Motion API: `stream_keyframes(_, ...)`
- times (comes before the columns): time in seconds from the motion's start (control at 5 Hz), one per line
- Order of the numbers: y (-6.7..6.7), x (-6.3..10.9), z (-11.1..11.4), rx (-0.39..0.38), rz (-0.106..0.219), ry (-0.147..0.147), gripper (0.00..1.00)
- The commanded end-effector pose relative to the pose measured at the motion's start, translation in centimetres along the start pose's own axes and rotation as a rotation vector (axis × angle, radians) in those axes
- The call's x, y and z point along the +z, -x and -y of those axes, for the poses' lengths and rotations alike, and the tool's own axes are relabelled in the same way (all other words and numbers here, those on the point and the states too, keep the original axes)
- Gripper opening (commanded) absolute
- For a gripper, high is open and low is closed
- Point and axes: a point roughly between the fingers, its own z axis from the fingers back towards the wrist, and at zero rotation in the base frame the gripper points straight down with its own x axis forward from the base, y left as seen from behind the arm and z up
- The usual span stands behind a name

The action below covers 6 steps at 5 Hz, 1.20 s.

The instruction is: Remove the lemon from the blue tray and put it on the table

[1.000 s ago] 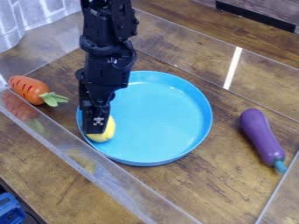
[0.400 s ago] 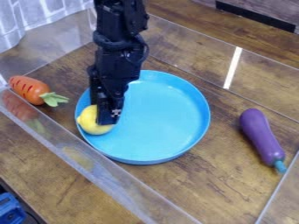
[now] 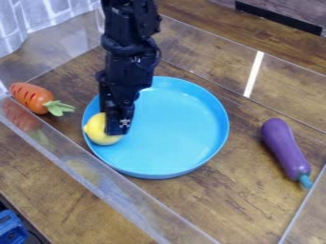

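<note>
The yellow lemon (image 3: 94, 131) sits between the fingers of my black gripper (image 3: 112, 125), which is shut on it. It hangs at the left rim of the blue tray (image 3: 178, 133), partly over the rim's edge. The arm comes down from the top of the view and hides the lemon's right side. The tray is a wide round dish lying on the brown wooden table (image 3: 192, 205) with nothing else in it.
An orange carrot (image 3: 32, 96) with a green top lies on the table left of the tray. A purple eggplant (image 3: 285, 148) lies to the right. Clear acrylic panels edge the work area at the front and left.
The gripper closed a little on the lemon, then moved up and right, with the lemon still by the left rim. Since half a second ago it has held still.
</note>
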Motion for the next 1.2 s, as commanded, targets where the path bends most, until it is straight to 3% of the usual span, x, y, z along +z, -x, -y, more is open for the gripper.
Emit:
stream_keyframes(0.0,0.8,-1.2,-0.2,0.063,-0.037,0.030,0.00)
stream_keyframes(0.2,0.4,-0.6,0.2,0.122,-0.043,0.036,0.00)
stream_keyframes(0.6,0.3,-0.5,-0.4,0.091,-0.046,0.032,0.00)
stream_keyframes(1.0,-0.9,-0.5,0.6,-0.011,-0.041,0.020,0.00)
